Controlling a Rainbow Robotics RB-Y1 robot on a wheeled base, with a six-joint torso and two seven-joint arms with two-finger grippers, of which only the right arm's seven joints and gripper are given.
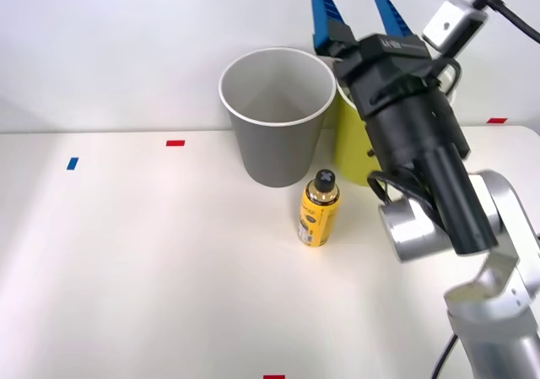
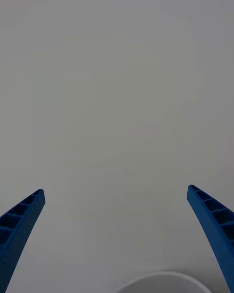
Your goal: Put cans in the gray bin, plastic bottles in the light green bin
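Nearest to me, my right arm's silver and black links rise from the near right, carrying the blue-fingered gripper [image 1: 356, 12] wide open and empty, pointing up above the far bins. On the white bench [image 1: 126, 269], I see a small yellow-labelled bottle with a black screw cap [image 1: 320, 208] standing upright, just in front of the tall tapered gray bin with a white rim [image 1: 277, 116]. To its right, the yellow-green bin [image 1: 348, 147] sits touching it, partly hidden behind my arm.
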